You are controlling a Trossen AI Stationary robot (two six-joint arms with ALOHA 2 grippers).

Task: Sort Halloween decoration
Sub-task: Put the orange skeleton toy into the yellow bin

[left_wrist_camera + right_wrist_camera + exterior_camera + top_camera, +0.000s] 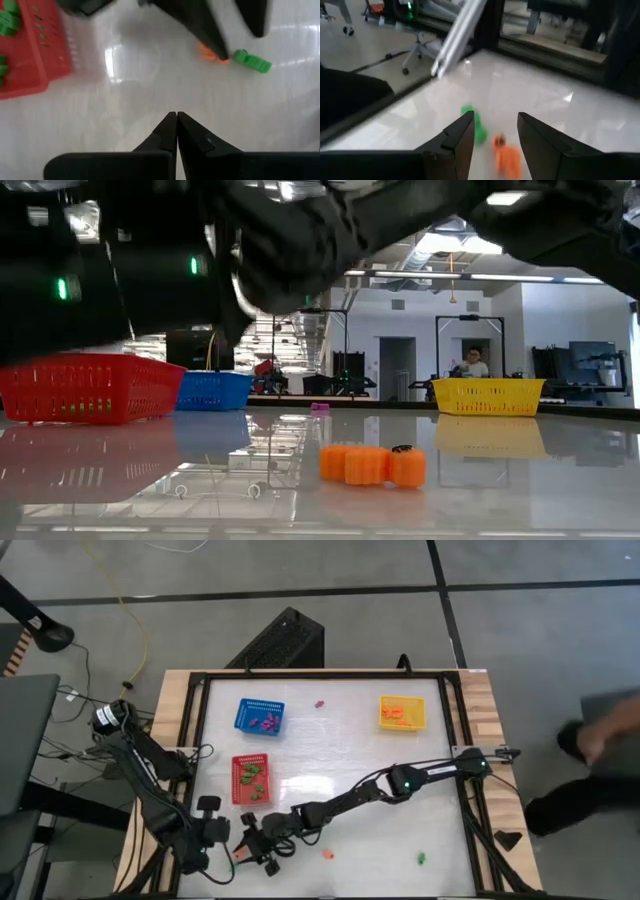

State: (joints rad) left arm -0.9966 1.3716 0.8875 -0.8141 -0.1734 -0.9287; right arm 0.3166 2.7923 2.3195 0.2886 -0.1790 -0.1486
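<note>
Closest to the low camera, an orange trinket (372, 464) sits on the glossy tabletop (520, 490), lumpy and pumpkin-like. Behind it stand a red basket (90, 388) and a blue basket (214, 390) on one side and a yellow basket (487, 396) on the other, with a tiny purple trinket (320, 407) between them, far back. Dark arm parts fill the top of this view, and a person (473, 363) sits in the room beyond.

From above, the left hand (216, 836) and the right hand (262, 837) are close together near the front edge, just below the red basket (251, 780), which holds green pieces. The blue basket (260, 717) holds purple ones, the yellow basket (402, 712) orange ones. Loose on the tabletop lie an orange piece (327, 854), a green trinket (422, 859) and a purple one (320, 702).

Looking past the left wrist, the left hand (176, 117) has its fingers pressed together on nothing. Ahead, the other arm's dark fingers come down beside an orange bit (212, 54) and a green piece (252, 61).

Looking past the right wrist, the right hand (495, 122) is spread, holding nothing, hovering over a green trinket (477, 125) and an orange one (506, 155) that lie side by side beneath the gap.
</note>
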